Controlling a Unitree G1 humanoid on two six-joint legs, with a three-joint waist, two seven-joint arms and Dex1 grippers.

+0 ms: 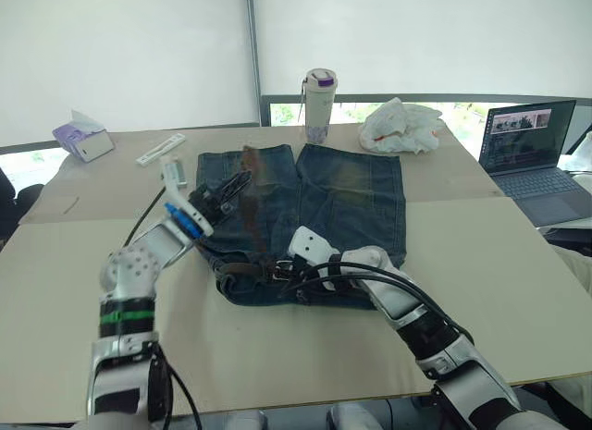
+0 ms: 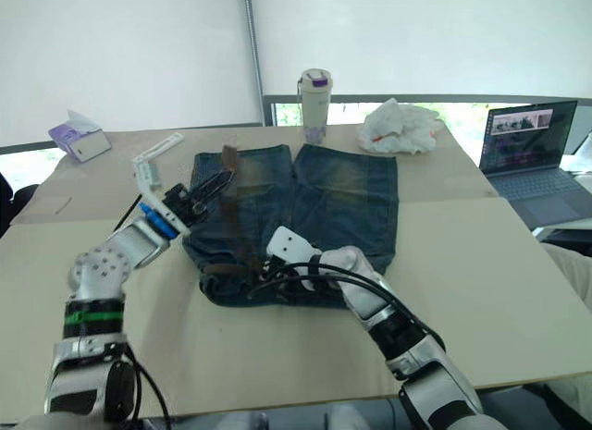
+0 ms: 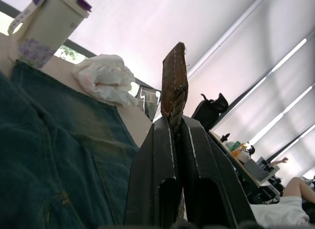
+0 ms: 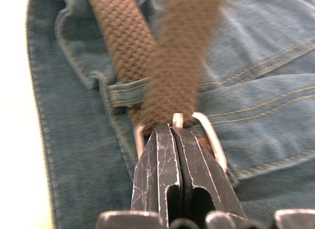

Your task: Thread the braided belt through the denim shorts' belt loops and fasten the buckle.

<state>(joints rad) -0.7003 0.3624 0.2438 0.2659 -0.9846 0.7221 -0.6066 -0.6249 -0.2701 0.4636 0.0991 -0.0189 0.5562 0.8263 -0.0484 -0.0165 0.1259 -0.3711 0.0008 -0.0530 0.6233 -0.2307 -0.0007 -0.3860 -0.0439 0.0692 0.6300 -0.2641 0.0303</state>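
Observation:
The denim shorts (image 1: 347, 194) lie flat on the table with the waistband toward me. The braided belt (image 4: 123, 39) runs under a belt loop (image 4: 123, 91) on the waistband, and its free length passes through the silver buckle (image 4: 211, 135). My right gripper (image 4: 173, 128) is shut on the buckle at the waistband's middle (image 1: 280, 269). My left gripper (image 3: 178, 121) is shut on the belt's tip (image 3: 174, 76), held up above the shorts' left leg (image 1: 236, 185), and the strap rises from the buckle to it.
A white tumbler with a purple lid (image 1: 319, 104) and a crumpled white bag (image 1: 400, 127) sit beyond the shorts. An open laptop (image 1: 535, 157) stands at the right, with a tissue box (image 1: 83, 139) and a white strip (image 1: 160, 149) at the far left.

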